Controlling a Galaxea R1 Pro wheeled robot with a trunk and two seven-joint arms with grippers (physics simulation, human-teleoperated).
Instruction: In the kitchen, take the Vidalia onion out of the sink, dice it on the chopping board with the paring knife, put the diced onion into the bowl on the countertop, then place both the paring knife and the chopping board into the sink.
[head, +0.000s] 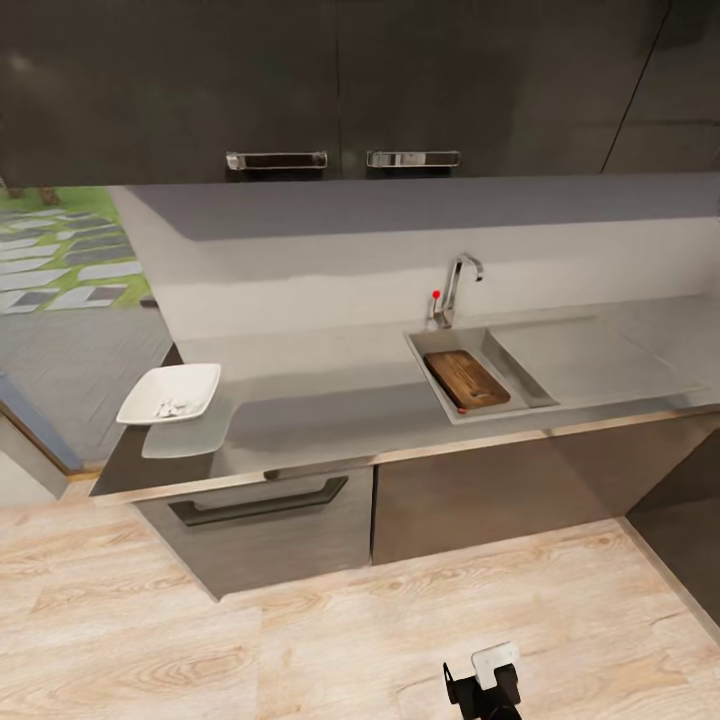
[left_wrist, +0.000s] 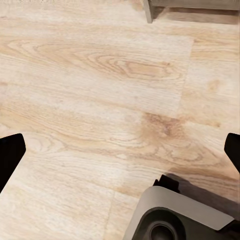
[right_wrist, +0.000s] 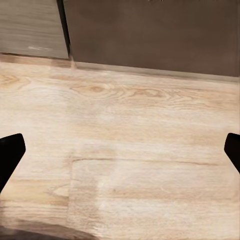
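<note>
While both my grippers, left (left_wrist: 120, 150) and right (right_wrist: 120, 152), hang spread wide over wood floor, I see the chopping board (head: 466, 379) lying in the sink (head: 520, 375) right of centre, the bowl (head: 170, 393) at left.

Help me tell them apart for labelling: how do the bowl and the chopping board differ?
The bowl is white and squarish with raised sides; the chopping board is brown wood, flat and oblong. The bowl stands on the countertop at its left end; the board lies down in the sink basin. The bowl holds small pale pieces; the board's top looks bare. Both have rounded corners.
</note>
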